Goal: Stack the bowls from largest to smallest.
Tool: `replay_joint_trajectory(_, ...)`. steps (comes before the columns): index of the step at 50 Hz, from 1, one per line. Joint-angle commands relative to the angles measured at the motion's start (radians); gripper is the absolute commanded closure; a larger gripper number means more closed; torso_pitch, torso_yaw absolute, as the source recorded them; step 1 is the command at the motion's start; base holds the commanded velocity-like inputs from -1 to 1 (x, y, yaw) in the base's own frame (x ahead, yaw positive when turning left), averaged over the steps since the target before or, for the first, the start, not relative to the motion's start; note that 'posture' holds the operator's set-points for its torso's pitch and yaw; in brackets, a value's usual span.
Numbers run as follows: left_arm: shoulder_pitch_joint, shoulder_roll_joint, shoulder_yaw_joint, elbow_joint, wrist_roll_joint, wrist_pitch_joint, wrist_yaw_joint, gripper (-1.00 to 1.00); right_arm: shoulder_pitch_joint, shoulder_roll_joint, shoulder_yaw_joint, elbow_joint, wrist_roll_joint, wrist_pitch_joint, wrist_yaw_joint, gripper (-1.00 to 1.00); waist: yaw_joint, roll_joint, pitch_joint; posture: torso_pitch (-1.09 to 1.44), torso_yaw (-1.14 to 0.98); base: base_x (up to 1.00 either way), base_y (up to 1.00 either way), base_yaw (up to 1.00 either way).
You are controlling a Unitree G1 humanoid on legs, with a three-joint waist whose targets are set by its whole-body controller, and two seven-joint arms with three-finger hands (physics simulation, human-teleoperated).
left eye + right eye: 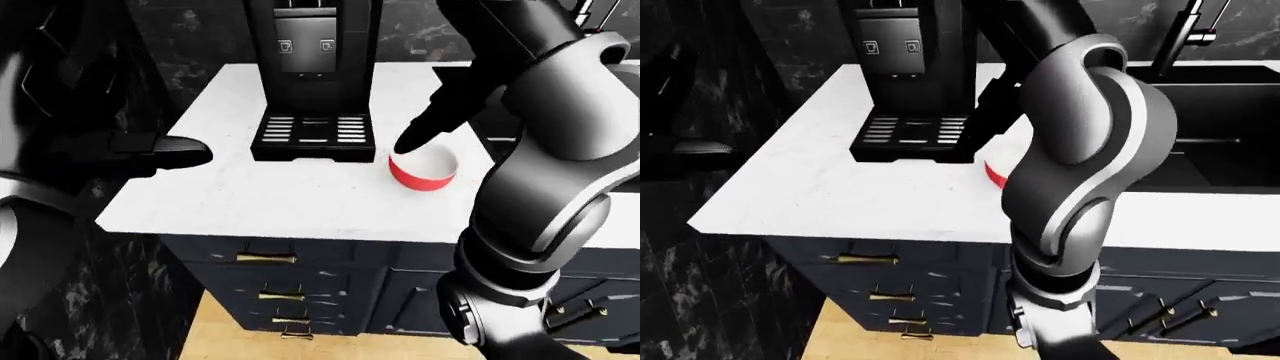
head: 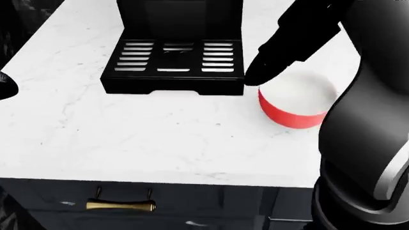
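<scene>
One bowl only showed: a red bowl (image 2: 296,106) with a white inside, upright on the white counter (image 2: 128,139), right of centre in the head view and just right of the black coffee machine (image 1: 312,75) and its drip tray (image 2: 174,64). The right hand (image 2: 272,64) came down from the upper right of that view, and its dark fingertip (image 2: 255,76) hung at the bowl's upper-left rim, very near or touching; which could not be told. Nothing was closed round the bowl, and whether the fingers were spread or curled could not be told. The bowl therefore lay just below and right of that fingertip. The left hand (image 1: 160,152) sat well apart at the left edge of the left-eye view, holding nothing, its finger posture unclear. Judged from this, the right hand was far nearer.
</scene>
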Motion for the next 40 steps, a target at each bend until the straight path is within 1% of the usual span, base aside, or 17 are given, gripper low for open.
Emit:
replay_joint_trajectory(1,-0.013,0.003,0.002,0.004,0.023,-0.01,-0.009,-1.0,-0.011,-0.011,-0.002,-0.001,0.006,-0.001,-0.01,-1.0,-0.006,0.007,-0.007,0.0,0.0,0.0,0.0,0.0)
replay_joint_trajectory(4,-0.017,-0.013,-0.008,0.001,0.044,-0.005,-0.018,-1.0,0.0,-0.02,-0.009,-0.004,0.014,0.025,-0.016,-1.0,-0.015,-0.014,0.002,0.0,0.0,0.0,0.0,0.0)
replay_joint_trajectory(6,-0.017,-0.025,-0.014,0.0,0.062,-0.003,-0.028,-1.0,0.005,-0.026,-0.013,0.002,0.024,0.032,-0.033,-1.0,-0.023,-0.022,-0.012,0.0,0.0,0.0,0.0,-0.16)
replay_joint_trajectory(9,-0.019,-0.04,-0.019,-0.001,0.086,0.003,-0.043,-1.0,0.013,-0.04,-0.017,0.018,0.037,0.037,-0.057,-1.0,-0.018,-0.038,-0.005,0.0,0.0,0.0,0.0,-0.61)
replay_joint_trajectory(11,-0.021,-0.049,-0.02,-0.004,0.098,0.009,-0.051,-1.0,0.024,-0.05,-0.016,0.03,0.047,0.027,-0.078,-1.0,-0.007,-0.062,0.015,0.0,0.0,0.0,0.0,0.0)
replay_joint_trajectory(12,-0.022,-0.053,-0.02,-0.005,0.101,0.012,-0.053,-1.0,0.033,-0.051,-0.014,0.034,0.051,0.022,-0.086,-1.0,-0.004,-0.08,0.016,0.0,0.0,0.0,0.0,0.0)
replay_joint_trajectory(13,-0.023,-0.057,-0.021,-0.005,0.108,0.013,-0.057,-1.0,0.039,-0.051,-0.012,0.04,0.055,0.017,-0.093,-1.0,0.001,-0.109,0.013,0.0,0.0,0.0,0.0,0.0)
replay_joint_trajectory(14,-0.024,-0.06,-0.023,-0.004,0.114,0.015,-0.06,-1.0,0.038,-0.052,-0.014,0.052,0.059,0.013,-0.105,-1.0,0.0,-0.115,0.026,0.0,0.0,0.0,0.0,0.0)
replay_joint_trajectory(15,-0.024,-0.065,-0.023,-0.006,0.118,0.018,-0.063,-1.0,0.042,-0.05,-0.013,0.06,0.066,0.009,-0.114,-1.0,-0.007,-0.092,0.018,0.0,0.0,0.0,0.0,0.0)
replay_joint_trajectory(16,-0.022,-0.068,-0.024,-0.008,0.123,0.018,-0.066,-1.0,0.043,-0.05,-0.013,0.066,0.069,0.006,-0.12,-1.0,0.0,-0.097,0.004,0.0,0.0,0.0,0.0,0.0)
replay_joint_trajectory(18,-0.014,-0.081,-0.031,-0.009,0.146,0.015,-0.079,-1.0,0.049,-0.045,-0.009,0.081,0.084,-0.002,-0.137,-1.0,-0.004,-0.091,-0.019,0.0,0.0,0.0,0.0,0.0)
replay_joint_trajectory(20,-0.013,-0.09,-0.028,-0.016,0.154,0.024,-0.085,-1.0,0.054,-0.042,-0.007,0.102,0.093,-0.006,-0.152,-1.0,-0.014,-0.077,-0.024,0.0,0.0,0.0,0.0,0.0)
replay_joint_trajectory(22,-0.016,-0.096,-0.027,-0.019,0.158,0.032,-0.089,-1.0,0.051,-0.044,-0.01,0.128,0.106,-0.014,-0.174,-1.0,-0.026,-0.049,-0.018,0.0,0.0,0.0,0.0,0.0)
replay_joint_trajectory(24,-0.018,-0.1,-0.027,-0.02,0.165,0.035,-0.093,-1.0,0.038,-0.05,-0.014,0.164,0.121,-0.024,-0.2,-1.0,-0.04,-0.004,-0.02,0.0,0.0,0.0,0.0,0.0)
replay_joint_trajectory(25,-0.018,-0.103,-0.028,-0.02,0.169,0.036,-0.095,-1.0,0.03,-0.054,-0.015,0.185,0.128,-0.029,-0.214,-1.0,-0.043,-0.016,-0.011,0.0,0.0,0.0,0.0,0.0)
replay_joint_trajectory(30,-0.019,-0.111,-0.026,-0.027,0.177,0.046,-0.102,-1.0,0.017,-0.073,-0.017,0.292,0.161,-0.069,-0.286,-1.0,-0.052,-0.006,-0.014,0.0,0.0,0.0,0.0,0.0)
replay_joint_trajectory(40,-0.009,-0.13,-0.03,-0.029,0.214,0.044,-0.127,-1.0,-0.009,-0.114,-0.026,0.372,0.167,-0.096,-0.305,-1.0,-0.048,-0.009,-0.015,0.0,0.0,0.0,0.0,0.0)
